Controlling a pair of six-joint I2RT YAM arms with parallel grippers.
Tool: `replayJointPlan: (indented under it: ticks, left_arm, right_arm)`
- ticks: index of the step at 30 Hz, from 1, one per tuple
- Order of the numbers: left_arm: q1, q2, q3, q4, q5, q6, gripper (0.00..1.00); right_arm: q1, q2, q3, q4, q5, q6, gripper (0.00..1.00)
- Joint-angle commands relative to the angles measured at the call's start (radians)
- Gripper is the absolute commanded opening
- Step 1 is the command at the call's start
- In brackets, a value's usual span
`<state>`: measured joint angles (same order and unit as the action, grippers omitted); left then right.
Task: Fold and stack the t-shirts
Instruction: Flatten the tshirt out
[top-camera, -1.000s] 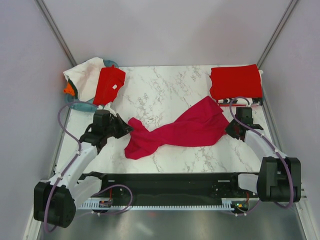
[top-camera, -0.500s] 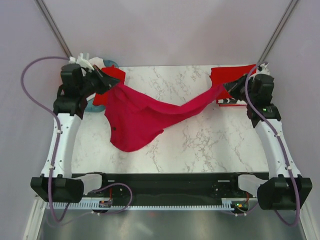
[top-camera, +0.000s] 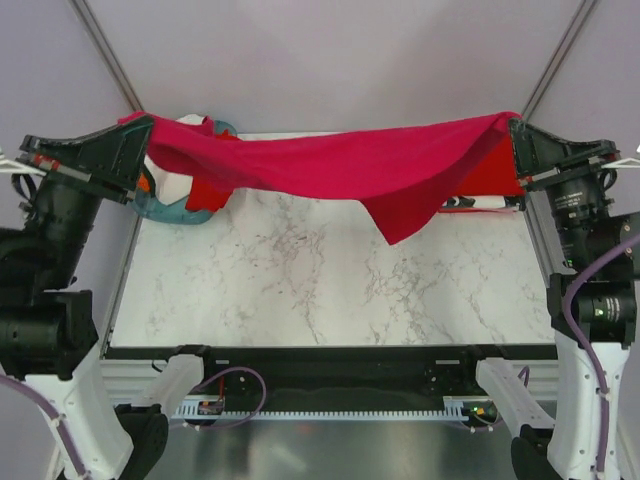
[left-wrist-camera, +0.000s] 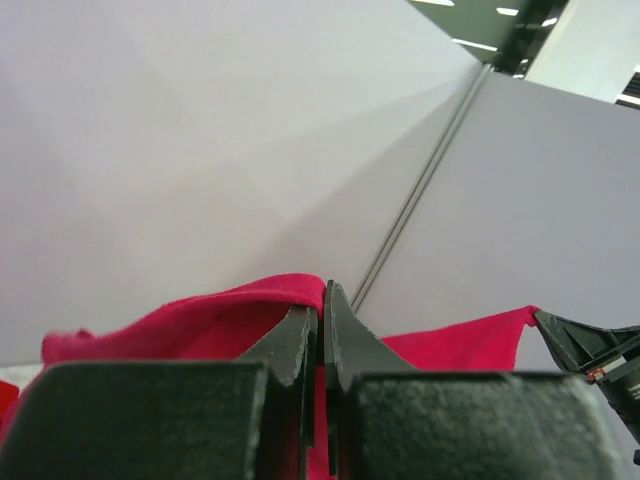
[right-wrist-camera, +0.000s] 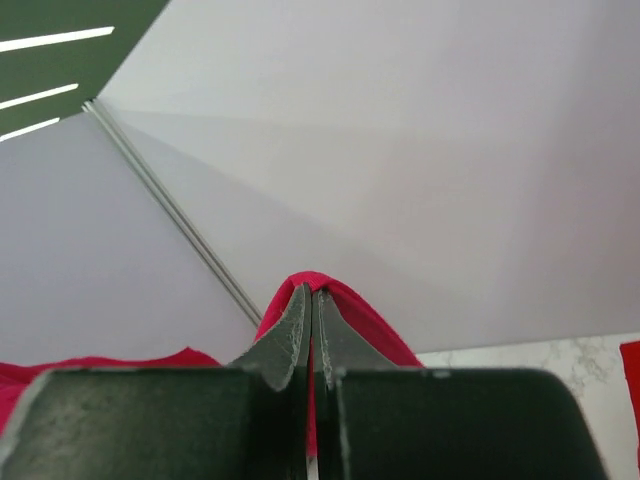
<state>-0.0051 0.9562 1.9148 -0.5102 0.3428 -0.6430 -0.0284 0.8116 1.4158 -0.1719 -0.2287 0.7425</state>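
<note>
While hanging up high, crimson shirt (top-camera: 330, 165): stretching wide between both claws, sagging in the middle, one flap drooping down above the surface (top-camera: 300, 290).
Left claw (top-camera: 150, 127): clamping tight on the shirt's left end, up by the back left corner.
Right claw (top-camera: 514, 132): pinching tight on the shirt's right end, up by the back right corner.
Bright red shirt (top-camera: 492, 178): lying folded at the back right, partly hiding behind the crimson one.
Teal basket (top-camera: 162, 207): peeking out at the back left, with another red shirt (top-camera: 207, 193) lying against it.
</note>
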Motion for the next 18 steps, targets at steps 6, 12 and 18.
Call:
replayJointPlan:
  ticks: [6,12,18]
  left_arm:
    - [0.004,0.128,-0.105,-0.004,-0.007,-0.055,0.02]
    - [0.004,0.347,-0.111,-0.004,-0.010,-0.087,0.02]
    - [0.004,0.499,-0.042,-0.002,0.047,-0.076,0.02]
  right_arm:
    - [0.001,0.043,-0.046,-0.018,0.080,0.038,0.00]
    - [0.001,0.208,-0.069,-0.011,0.074,0.110,0.00]
    - [0.001,0.336,-0.051,-0.020,0.089,0.116,0.00]
